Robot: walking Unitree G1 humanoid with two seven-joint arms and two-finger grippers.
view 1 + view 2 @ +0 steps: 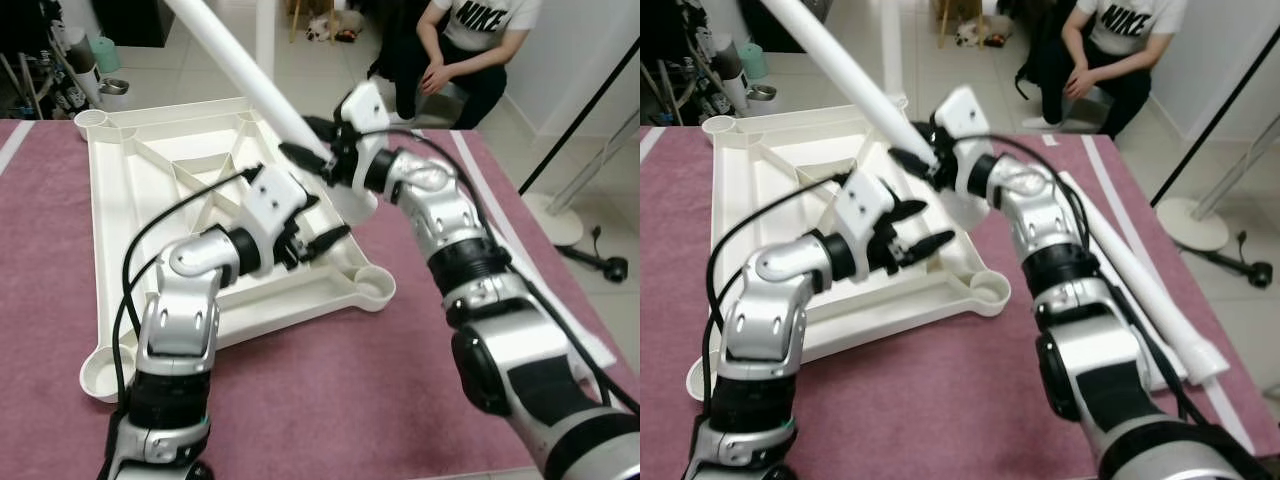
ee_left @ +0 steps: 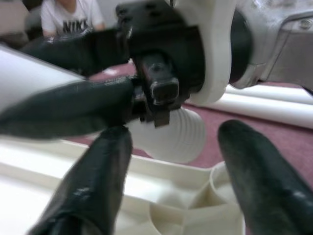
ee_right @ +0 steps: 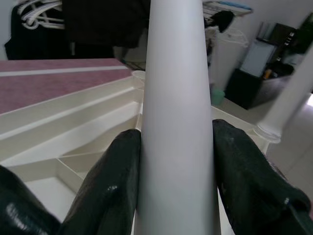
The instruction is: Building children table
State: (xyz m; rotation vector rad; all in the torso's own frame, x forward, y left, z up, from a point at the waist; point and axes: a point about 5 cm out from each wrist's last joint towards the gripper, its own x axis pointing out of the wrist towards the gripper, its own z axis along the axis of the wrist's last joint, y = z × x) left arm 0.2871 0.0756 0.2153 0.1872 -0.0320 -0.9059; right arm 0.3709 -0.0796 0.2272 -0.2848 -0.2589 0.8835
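Right tool (image 1: 318, 158) clamped on smooth white table leg (image 1: 235, 62), left tool (image 1: 322, 222) apart, over ribbed plastic tabletop (image 1: 110, 190).

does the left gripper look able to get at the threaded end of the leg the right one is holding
Probably yes: the left gripper is open just beside the leg's threaded end, with only the right gripper crowding that spot above the tabletop.

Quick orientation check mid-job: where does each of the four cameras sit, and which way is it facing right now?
Left eye view: on the head, looking down at the upturned white plastic tabletop on the maroon mat; both silver arms show.
Right eye view: same scene; a spare white leg lies on the mat.
Left wrist view: along the open left pincer toward a corner socket.
Right wrist view: along the right pincer, shut on the long white table leg.
Shared: both wrist views see that leg and the tabletop.
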